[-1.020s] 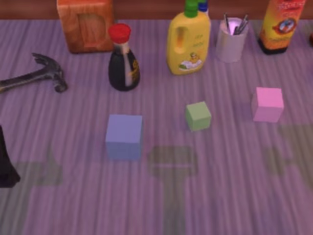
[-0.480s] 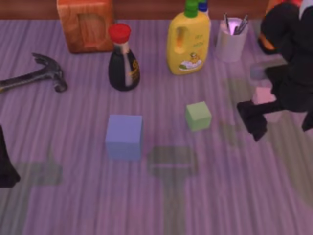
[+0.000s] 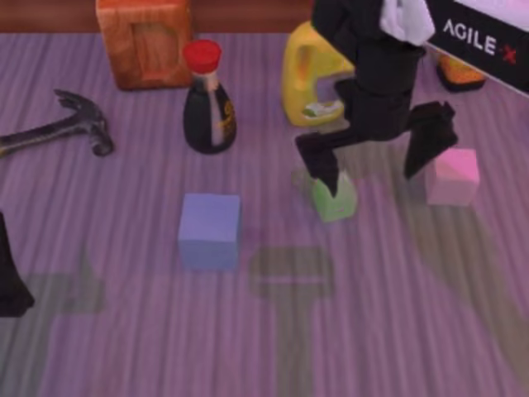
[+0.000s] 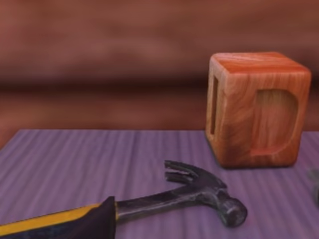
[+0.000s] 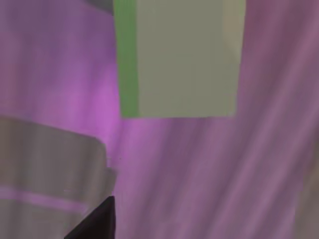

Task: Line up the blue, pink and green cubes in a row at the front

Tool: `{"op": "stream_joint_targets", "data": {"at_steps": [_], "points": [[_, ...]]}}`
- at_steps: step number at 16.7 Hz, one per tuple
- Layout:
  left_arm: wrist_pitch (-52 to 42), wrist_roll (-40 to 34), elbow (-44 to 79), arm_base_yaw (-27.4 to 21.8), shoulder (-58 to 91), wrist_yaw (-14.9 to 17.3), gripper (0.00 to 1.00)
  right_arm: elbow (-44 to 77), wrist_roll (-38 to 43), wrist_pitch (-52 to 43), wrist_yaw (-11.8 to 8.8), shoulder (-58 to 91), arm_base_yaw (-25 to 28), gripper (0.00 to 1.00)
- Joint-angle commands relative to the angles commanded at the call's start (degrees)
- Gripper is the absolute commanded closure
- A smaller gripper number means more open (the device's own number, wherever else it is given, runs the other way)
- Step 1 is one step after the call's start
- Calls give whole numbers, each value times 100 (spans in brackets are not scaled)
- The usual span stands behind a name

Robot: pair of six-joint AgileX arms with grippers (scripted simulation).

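The periwinkle blue cube [image 3: 210,231] sits left of centre. The small green cube [image 3: 340,201] lies at centre, and the pink cube [image 3: 453,177] is to its right. My right gripper [image 3: 376,161] hangs open above the table between the green and pink cubes. One of its fingers [image 3: 321,162] overlaps the green cube's back left corner, and the other stands beside the pink cube. In the right wrist view the green cube [image 5: 179,55] lies ahead, with one dark fingertip [image 5: 99,221] at the edge. My left arm [image 3: 8,273] is parked at the left edge.
A hammer [image 3: 66,128] [image 4: 199,191] lies at the back left near a wooden block [image 3: 145,41] [image 4: 256,109]. A soy sauce bottle [image 3: 208,99] and a yellow bottle [image 3: 306,74] stand behind the cubes. An orange bottle [image 3: 459,74] shows partly behind the right arm.
My right arm has swung left from over the pink cube to between the green and pink cubes. The pink cube is uncovered again. No cube has moved.
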Motion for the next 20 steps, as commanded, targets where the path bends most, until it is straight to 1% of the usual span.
{"op": "stream_joint_targets", "data": {"at_steps": [2, 4, 10, 12, 14, 20], "points": [[0, 0, 0, 0, 0, 0, 0, 646, 72, -78, -9, 371, 107, 0], [0, 0, 0, 0, 0, 0, 0, 1045, 117, -92, -19, 586, 176, 0], [0, 0, 0, 0, 0, 0, 0, 1208, 134, -89, -26, 666, 206, 0], [0, 0, 0, 0, 0, 0, 0, 1178, 127, -66, -26, 647, 177, 0], [0, 0, 0, 0, 0, 0, 0, 963, 118, 149, -26, 668, 189, 0], [0, 0, 0, 0, 0, 0, 0, -233, 139, 1573, -23, 851, 208, 0]]}}
